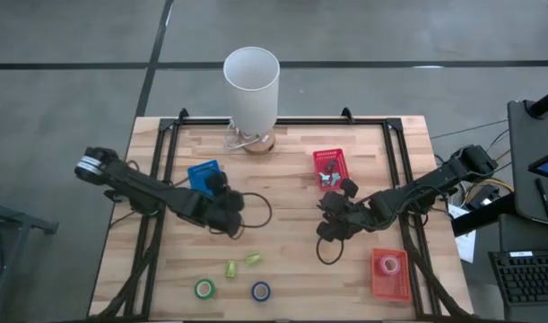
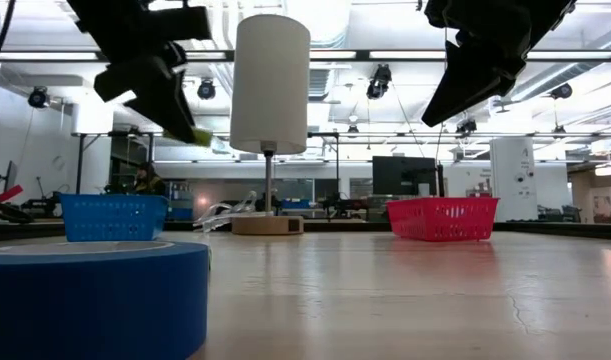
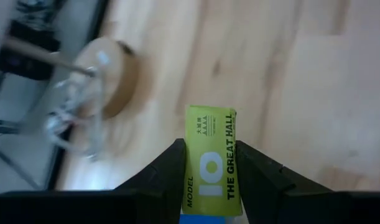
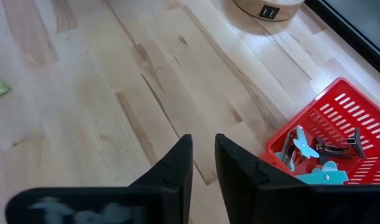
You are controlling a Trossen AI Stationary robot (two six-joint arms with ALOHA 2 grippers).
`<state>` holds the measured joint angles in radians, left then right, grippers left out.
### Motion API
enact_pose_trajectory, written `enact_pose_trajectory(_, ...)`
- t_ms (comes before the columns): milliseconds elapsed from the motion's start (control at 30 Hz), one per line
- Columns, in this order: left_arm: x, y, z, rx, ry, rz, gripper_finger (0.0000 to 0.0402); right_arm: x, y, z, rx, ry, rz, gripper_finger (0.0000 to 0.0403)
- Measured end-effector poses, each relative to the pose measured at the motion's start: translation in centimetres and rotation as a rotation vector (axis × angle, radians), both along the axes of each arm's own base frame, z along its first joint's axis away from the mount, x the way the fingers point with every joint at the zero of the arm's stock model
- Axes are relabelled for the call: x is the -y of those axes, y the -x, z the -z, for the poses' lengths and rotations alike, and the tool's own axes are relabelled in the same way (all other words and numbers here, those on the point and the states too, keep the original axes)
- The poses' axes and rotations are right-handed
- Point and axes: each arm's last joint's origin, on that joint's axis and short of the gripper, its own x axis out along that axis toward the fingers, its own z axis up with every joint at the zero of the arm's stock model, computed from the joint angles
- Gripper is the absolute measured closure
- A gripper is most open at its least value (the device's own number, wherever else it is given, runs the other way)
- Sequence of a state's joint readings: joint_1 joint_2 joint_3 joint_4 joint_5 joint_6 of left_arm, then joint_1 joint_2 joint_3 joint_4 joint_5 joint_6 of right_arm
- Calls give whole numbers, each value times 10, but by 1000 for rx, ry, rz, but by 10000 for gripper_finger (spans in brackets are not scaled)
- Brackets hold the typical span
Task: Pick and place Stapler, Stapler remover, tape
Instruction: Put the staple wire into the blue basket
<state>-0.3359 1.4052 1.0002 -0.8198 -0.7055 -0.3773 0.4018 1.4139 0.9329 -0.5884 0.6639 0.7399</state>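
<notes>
Left wrist view: a yellow-green box (image 3: 211, 163) is being clamped by the left gripper (image 3: 209, 171) at bottom centre for carrying; the right gripper (image 4: 203, 163), empty, nearly closed, is hovering beside the red basket (image 4: 329, 134); tape (image 1: 204, 289) is lying at the high view's bottom

My fingers (image 4: 177, 163) are hovering nearly closed, empty, over the table (image 4: 84, 99); the red basket (image 4: 339, 118) beside them is holding metal removers (image 4: 305, 148).
</notes>
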Motion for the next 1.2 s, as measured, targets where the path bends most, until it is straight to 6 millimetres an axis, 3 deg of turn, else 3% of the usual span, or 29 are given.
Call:
enact_pose_trajectory(233,-19,34,2,42,-13,-78,275,0,0,0,0,-3,-1,346)
enact_pose_trajectory(667,-66,93,58,226,104,-523,274,0,0,0,3,-3,-1,344)
enact_pose_trajectory(900,-83,108,82,357,172,-799,274,0,0,0,4,-4,0,350)
enact_pose_trajectory(1200,-87,102,88,461,274,-854,271,0,-1,0,8,-2,1,351)
